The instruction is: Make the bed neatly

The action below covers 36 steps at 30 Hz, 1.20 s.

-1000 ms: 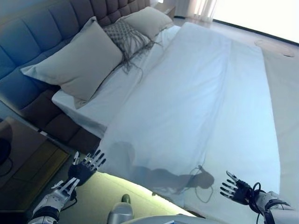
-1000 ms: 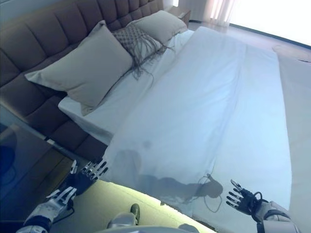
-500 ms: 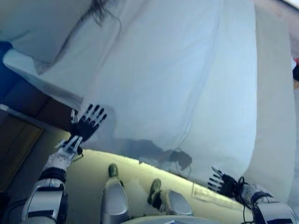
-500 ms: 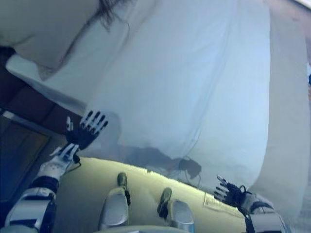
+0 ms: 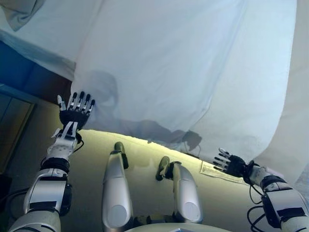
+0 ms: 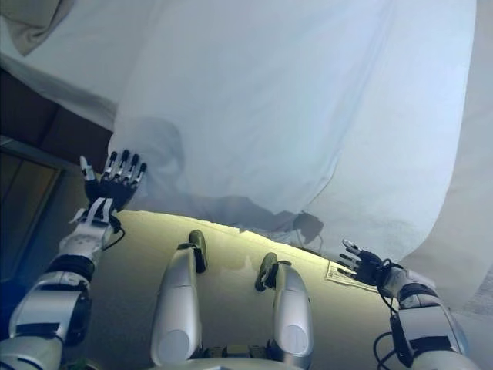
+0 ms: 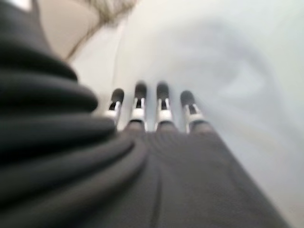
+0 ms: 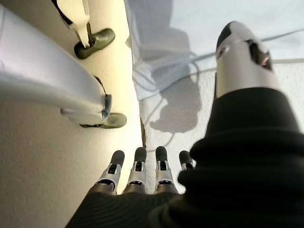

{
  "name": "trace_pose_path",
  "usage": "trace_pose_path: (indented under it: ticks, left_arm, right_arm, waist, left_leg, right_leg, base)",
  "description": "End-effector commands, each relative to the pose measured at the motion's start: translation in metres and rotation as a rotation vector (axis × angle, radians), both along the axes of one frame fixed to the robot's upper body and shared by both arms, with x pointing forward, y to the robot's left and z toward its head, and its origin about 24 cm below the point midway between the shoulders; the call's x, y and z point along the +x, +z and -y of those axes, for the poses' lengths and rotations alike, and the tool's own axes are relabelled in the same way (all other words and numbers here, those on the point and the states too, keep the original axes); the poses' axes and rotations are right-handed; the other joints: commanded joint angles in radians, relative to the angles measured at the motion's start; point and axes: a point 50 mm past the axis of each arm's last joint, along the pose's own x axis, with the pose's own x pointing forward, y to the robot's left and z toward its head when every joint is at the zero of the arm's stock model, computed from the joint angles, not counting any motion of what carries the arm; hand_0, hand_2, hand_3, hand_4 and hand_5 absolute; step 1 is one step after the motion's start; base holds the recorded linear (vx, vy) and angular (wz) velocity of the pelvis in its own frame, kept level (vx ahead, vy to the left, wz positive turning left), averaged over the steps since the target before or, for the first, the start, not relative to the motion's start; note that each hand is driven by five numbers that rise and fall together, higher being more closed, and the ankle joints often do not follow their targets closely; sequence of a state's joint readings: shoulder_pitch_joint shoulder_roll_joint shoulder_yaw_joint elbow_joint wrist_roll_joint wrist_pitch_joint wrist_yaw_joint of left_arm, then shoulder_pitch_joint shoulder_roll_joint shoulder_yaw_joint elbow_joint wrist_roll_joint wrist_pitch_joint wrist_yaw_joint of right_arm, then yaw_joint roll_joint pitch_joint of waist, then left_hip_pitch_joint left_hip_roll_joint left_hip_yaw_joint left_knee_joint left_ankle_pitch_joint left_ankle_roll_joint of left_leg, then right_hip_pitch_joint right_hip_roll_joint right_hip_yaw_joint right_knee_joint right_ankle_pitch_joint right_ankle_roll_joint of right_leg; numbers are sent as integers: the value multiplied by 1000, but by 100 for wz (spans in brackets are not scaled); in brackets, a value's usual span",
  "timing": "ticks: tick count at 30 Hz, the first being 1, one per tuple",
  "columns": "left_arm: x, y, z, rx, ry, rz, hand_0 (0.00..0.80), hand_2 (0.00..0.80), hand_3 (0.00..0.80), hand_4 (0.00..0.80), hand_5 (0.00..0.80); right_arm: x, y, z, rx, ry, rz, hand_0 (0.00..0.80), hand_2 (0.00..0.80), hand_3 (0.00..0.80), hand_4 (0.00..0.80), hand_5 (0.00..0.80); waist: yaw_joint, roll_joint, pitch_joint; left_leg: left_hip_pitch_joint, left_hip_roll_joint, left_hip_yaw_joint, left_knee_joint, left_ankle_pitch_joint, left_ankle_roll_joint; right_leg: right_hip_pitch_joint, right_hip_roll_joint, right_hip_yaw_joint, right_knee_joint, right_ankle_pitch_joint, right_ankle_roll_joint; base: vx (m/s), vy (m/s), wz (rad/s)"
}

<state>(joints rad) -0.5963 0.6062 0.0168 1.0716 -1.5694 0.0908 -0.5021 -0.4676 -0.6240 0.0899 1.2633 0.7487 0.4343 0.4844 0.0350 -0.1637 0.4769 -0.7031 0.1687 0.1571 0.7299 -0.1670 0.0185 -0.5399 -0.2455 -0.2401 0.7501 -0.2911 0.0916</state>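
Looking down the near side of the bed (image 5: 43, 82), you see the white duvet (image 5: 183, 63) spread broadly over the mattress and hanging over the near edge toward the floor (image 5: 140, 159). Most of the spread reads flat, with a few long soft creases running across it. The near hem hangs unevenly, dipping lower toward your right, so you likely have straightening left there. Your left hand (image 5: 75, 112) hovers by the duvet's near-left corner, fingers straight and spread, holding nothing; its wrist view shows fingertips (image 7: 163, 91) near the cloth, contact unclear. Your right hand (image 5: 231, 163) sits low by the hanging hem, fingers splayed, empty, just off the fabric. A pillow corner (image 5: 19, 12) shows at the head end; judge the pillow arrangement unverified from here.
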Motion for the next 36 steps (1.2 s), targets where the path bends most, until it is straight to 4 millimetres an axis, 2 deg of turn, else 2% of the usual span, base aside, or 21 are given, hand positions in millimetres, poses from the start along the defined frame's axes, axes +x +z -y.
trace_pose_path:
  ticks: [1, 6, 12, 17, 22, 29, 35, 36]
  left_arm:
    - [0, 15, -20, -59, 130, 36, 0, 0, 0, 0, 0]
    - [-14, 13, -43, -60, 228, -10, 0, 0, 0, 0, 0]
    - [-22, 15, -56, -46, 263, -40, 0, 0, 0, 0, 0]
    - [-27, 16, -62, -54, 275, -47, 0, 0, 0, 0, 0]
    - [-34, 5, -63, -66, 274, -73, 0, 0, 0, 0, 0]
    - [-54, -26, -61, -69, 260, -183, 0, 0, 0, 0, 0]
    - [-86, -79, -47, -65, 231, -363, 0, 0, 0, 0, 0]
    - [-92, -87, -44, -53, 221, -402, 0, 0, 0, 0, 0]
  right_arm:
    - [-21, 12, 40, -93, -54, -11, 0, 0, 0, 0, 0]
    - [-29, 20, 56, -109, -97, 15, 0, 0, 0, 0, 0]
    - [-35, 28, 69, -117, -136, 49, 0, 0, 0, 0, 0]
    - [-36, 30, 70, -106, -134, 67, 0, 0, 0, 0, 0]
    - [-37, 25, 67, -95, -127, 65, 0, 0, 0, 0, 0]
    - [-38, 17, 59, -60, -130, 72, 0, 0, 0, 0, 0]
    - [-50, -7, 41, -15, -136, 36, 0, 0, 0, 0, 0]
    - [-52, -12, 37, -7, -139, 37, 0, 0, 0, 0, 0]
  waist:
    - [2, 22, -3]
    - [14, 26, 16]
    - [26, 31, 29]
    - [33, 39, 31]
    - [30, 53, 24]
    - [24, 76, -9]
    - [21, 93, -72]
    - [19, 92, -78]
  left_leg:
    - [47, 24, -71, 26, -124, -61]
    - [-19, 20, -85, 71, -132, -66]
    - [-88, 16, -104, 137, -151, -63]
    - [-101, 12, -105, 160, -162, -63]
    - [-63, 10, -90, 134, -157, -67]
    - [68, -3, -51, 18, -125, -80]
    - [233, -19, -22, -149, -72, -90]
    - [253, -21, -8, -184, -35, -86]
  right_leg:
    - [-100, -2, 6, -36, 144, 21]
    - [-159, -10, 4, 12, 134, 18]
    - [-222, -24, 6, 74, 124, 15]
    - [-234, -27, 11, 90, 119, 17]
    - [-203, -30, 19, 68, 123, 27]
    - [-97, -41, 18, -42, 154, 54]
    - [48, -55, 1, -200, 189, 73]
    - [68, -60, -12, -235, 216, 62]
  base:
    - [-40, 72, 0]
    - [-50, 72, 2]
    - [-67, 48, 7]
    - [-49, 17, 3]
    - [0, 0, 0]
    - [8, -40, 1]
    - [17, -85, 2]
    - [-36, -105, 2]
